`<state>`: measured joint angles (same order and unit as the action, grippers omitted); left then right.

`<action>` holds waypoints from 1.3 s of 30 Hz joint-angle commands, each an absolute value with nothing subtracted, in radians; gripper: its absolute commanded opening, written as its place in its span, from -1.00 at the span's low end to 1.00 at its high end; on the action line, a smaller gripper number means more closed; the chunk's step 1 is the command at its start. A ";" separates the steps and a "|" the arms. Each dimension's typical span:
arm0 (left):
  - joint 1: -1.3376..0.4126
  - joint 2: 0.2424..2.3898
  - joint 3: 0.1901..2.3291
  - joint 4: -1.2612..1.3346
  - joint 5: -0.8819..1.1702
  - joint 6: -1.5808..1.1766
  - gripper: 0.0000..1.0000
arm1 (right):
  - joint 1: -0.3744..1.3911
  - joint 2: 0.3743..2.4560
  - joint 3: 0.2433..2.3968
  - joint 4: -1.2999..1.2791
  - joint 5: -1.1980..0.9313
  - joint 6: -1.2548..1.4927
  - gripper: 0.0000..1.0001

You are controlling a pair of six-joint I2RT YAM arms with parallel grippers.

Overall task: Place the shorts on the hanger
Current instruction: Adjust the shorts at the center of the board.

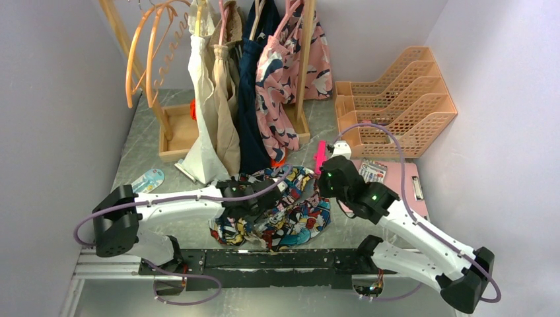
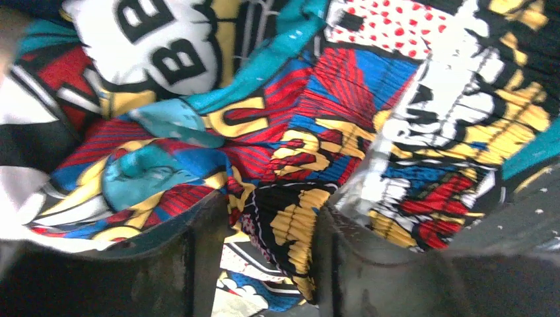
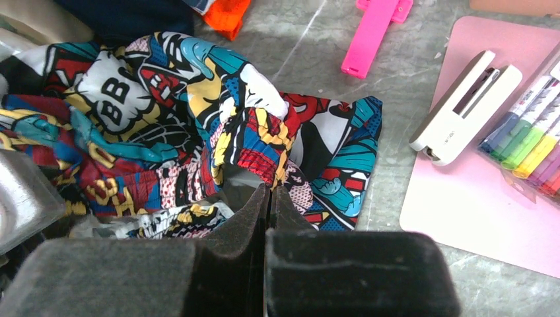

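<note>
top external shows one shorts (image 1: 298, 218) heap; left hand (image 2: 271, 206) parted, seemingly around a fold, right hand (image 3: 267, 193) clenched.

The grey marbled tabletop (image 1: 142, 155) carries the crumpled comic-print shorts (image 1: 290, 214) near its front middle. Just right of them lies a pink clipboard (image 1: 396, 175), with a pink clip (image 1: 320, 156) beside its far corner. An orange mesh file rack (image 1: 396, 99) stands at the back right, a wooden rack base (image 1: 178, 135) at the back left, and a pale blue patterned strip (image 1: 146, 179) lies at the left.
</note>
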<state>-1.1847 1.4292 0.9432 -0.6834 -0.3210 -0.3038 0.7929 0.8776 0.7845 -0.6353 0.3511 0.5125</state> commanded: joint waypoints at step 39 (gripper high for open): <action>-1.187 0.962 1.642 -0.421 -0.646 -0.251 -0.86 | 0.787 1.282 2.144 -0.805 0.255 0.146 -1.00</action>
<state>-1.1847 0.9432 1.4349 -0.5579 -0.6968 -0.3981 0.7914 1.2396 1.8332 -0.8215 0.4191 0.2481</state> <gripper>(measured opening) 0.077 0.009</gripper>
